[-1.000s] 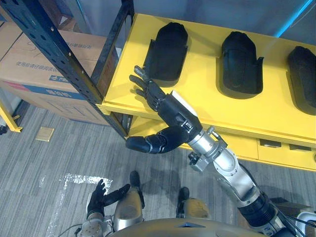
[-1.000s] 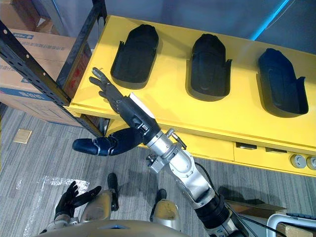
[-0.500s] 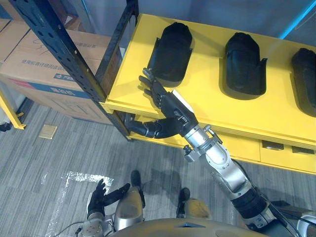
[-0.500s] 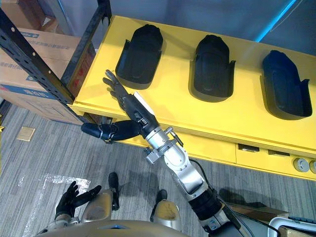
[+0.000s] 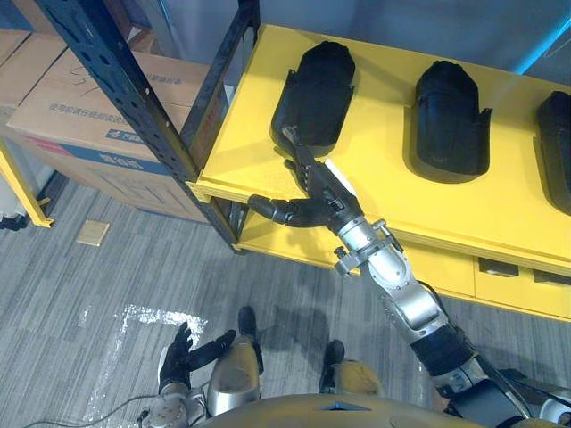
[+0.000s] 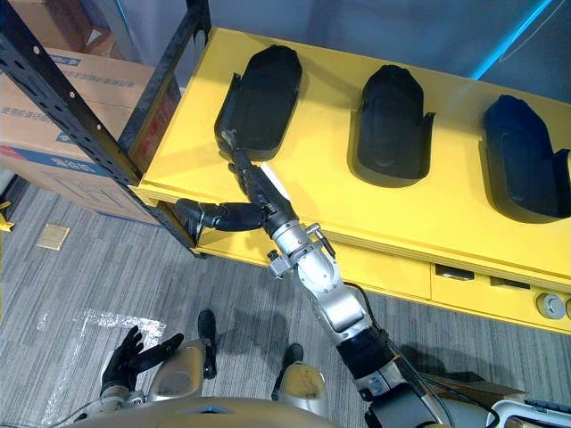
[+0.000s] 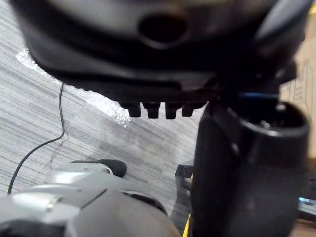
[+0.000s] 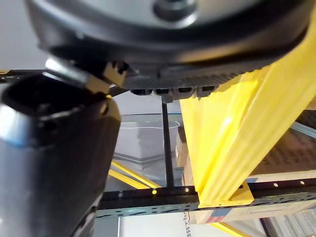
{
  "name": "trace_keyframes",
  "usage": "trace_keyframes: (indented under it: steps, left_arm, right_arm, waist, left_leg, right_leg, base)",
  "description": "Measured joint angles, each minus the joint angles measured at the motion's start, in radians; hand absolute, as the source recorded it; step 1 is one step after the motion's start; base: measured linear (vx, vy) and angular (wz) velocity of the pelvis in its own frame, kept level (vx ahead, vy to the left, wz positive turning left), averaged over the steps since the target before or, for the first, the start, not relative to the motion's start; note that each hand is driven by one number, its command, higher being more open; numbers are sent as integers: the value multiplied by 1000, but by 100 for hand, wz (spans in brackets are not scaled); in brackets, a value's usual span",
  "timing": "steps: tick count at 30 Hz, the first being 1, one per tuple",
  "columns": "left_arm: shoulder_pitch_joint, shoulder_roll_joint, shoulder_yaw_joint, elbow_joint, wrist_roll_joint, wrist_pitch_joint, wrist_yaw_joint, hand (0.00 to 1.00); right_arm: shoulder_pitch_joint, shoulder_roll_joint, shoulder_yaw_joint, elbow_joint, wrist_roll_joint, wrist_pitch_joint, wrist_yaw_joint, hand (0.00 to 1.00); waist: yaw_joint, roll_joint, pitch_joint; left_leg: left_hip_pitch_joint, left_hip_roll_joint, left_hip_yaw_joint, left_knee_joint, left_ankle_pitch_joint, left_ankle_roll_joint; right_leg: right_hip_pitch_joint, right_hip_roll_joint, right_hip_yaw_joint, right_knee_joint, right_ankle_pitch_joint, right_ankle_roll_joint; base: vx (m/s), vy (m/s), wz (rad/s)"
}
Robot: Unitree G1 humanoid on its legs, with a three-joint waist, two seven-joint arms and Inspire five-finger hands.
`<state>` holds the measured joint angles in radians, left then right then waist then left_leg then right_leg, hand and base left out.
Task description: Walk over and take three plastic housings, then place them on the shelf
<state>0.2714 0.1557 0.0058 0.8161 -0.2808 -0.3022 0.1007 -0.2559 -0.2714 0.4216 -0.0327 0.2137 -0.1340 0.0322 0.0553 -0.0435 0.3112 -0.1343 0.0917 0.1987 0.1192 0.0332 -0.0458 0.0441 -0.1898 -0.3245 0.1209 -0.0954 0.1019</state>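
Three black plastic housings lie in a row on the yellow shelf (image 5: 375,201), well apart from one another. Seen from the head, the left housing (image 5: 314,96) is at 12 o'clock, the middle housing (image 5: 449,120) at 1 o'clock and the right housing (image 5: 558,143) at 2 o'clock, cut by the picture's edge.

The right arm comes in from 5 o'clock and stretches toward 11 o'clock over the shelf's front edge. The right hand (image 5: 323,192) is released, grasping nothing. Its fingers (image 6: 241,160) are straight and end at the near end of the left housing, though it is unclear whether they touch it. The thumb (image 5: 272,210) spreads wide toward 9 o'clock, in front of the shelf's edge.

The left hand (image 5: 181,355) hangs low at 7 o'clock above the grey floor (image 5: 107,276), relaxed and empty.

A dark rack upright (image 5: 125,89) runs across at 10 o'clock, with cardboard boxes (image 5: 67,111) behind it.
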Motion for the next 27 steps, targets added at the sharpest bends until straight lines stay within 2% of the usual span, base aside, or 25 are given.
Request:
trace_keyframes:
  steps: [12,21,27]
  left_arm:
    - [0,-2,-1,-2,1,0,2,100]
    - [0,-4,-1,-11,2,-2,5,100]
    - [0,-7,-1,-11,9,-2,4,100]
  right_arm:
    - [-44,20,-9,57,-52,-13,-63,100]
    - [-97,45,-20,125,-93,-21,-161,100]
    - [-118,52,-21,150,-131,-28,-173,100]
  waist:
    - [7,5,3]
    - [22,7,4]
    - [23,8,5]
  left_leg:
    - [3,0,-1,0,2,1]
    - [3,-1,-6,-2,6,2]
    - [3,-2,-9,-6,11,3]
  right_leg:
    - [3,0,-1,0,0,0]
    - [7,0,-7,-1,0,0]
    - [8,1,-12,-1,0,0]
  base:
    - [0,0,0]
    - [0,0,1]
    - [0,0,2]
